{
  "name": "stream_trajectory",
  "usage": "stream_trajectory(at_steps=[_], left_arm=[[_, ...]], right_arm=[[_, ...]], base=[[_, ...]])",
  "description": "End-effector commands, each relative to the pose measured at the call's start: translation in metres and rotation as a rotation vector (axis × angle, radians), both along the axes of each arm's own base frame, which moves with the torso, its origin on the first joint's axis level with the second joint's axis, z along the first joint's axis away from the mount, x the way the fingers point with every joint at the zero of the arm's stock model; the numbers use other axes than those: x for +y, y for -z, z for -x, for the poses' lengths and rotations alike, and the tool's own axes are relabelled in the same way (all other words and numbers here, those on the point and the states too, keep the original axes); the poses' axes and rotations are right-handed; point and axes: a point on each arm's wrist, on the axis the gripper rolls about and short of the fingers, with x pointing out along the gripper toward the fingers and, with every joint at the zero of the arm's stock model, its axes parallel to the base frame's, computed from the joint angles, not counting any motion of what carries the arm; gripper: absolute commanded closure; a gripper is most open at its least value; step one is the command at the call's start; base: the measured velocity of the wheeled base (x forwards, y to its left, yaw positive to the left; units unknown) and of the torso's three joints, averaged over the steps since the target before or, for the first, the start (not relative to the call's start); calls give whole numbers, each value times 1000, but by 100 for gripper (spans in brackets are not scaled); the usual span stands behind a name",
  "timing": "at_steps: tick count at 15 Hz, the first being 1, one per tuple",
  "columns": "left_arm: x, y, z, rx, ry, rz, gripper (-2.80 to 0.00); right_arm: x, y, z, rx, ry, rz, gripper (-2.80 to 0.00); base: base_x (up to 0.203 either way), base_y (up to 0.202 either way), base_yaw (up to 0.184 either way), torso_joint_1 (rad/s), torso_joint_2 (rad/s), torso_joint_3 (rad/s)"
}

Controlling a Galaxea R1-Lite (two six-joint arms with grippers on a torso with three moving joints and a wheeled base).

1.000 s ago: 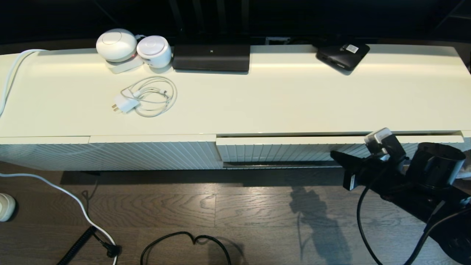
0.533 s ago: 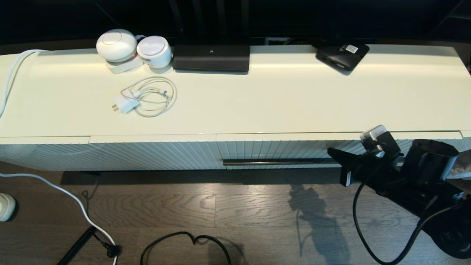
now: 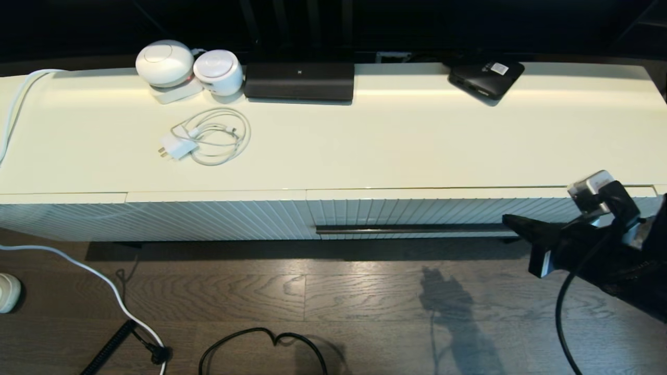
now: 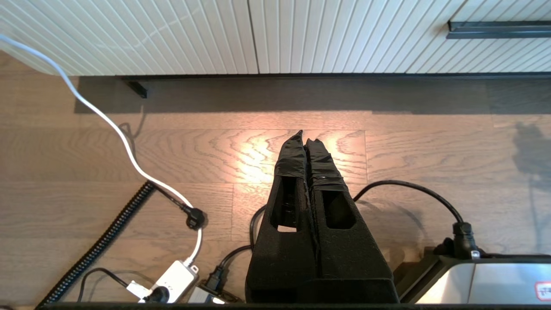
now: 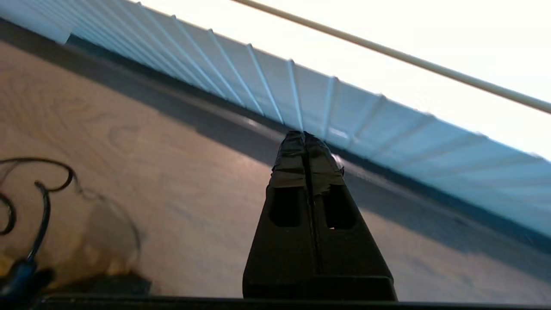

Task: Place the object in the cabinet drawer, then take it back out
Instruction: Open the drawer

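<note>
The black folding umbrella shows in no view. The cabinet drawer (image 3: 417, 211) is pushed in flush with the ribbed panel beside it, its dark bar handle (image 3: 406, 229) running along the lower edge. My right gripper (image 3: 509, 222) hangs shut and empty over the right part of that handle, in front of the drawer front (image 5: 344, 107); its fingertips (image 5: 304, 137) are pressed together. My left gripper (image 4: 305, 137) is shut on nothing, low over the wood floor, out of the head view.
On the cabinet top stand two white round devices (image 3: 164, 62), a black rectangular device (image 3: 299, 80), a flat black box with a sticker (image 3: 484, 78) and a white charger with coiled cable (image 3: 208, 136). Cables (image 3: 260, 344) and a power strip (image 4: 172, 277) lie on the floor.
The drawer, a crack open one second ago, has closed flush. My right gripper has since drawn off to the right, toward the handle's end.
</note>
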Motion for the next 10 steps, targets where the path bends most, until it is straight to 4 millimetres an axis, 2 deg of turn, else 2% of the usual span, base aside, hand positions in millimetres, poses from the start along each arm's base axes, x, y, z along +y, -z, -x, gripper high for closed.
stream_trajectory(at_steps=[1, 3, 6, 10], left_arm=[[0, 0, 0, 0, -1, 0, 0], [0, 0, 0, 0, -1, 0, 0], [0, 0, 0, -1, 0, 0, 0], [0, 0, 0, 0, -1, 0, 0]], right_arm=[[-10, -22, 44, 53, 22, 13, 0], [-17, -25, 77, 163, 77, 43, 0], [-26, -25, 113, 257, 170, 124, 0], [-36, -21, 158, 271, 214, 382, 0]], base=[[0, 0, 0, 0, 0, 0], [0, 0, 0, 0, 0, 0], [0, 0, 0, 0, 0, 0], [0, 0, 0, 0, 0, 0]])
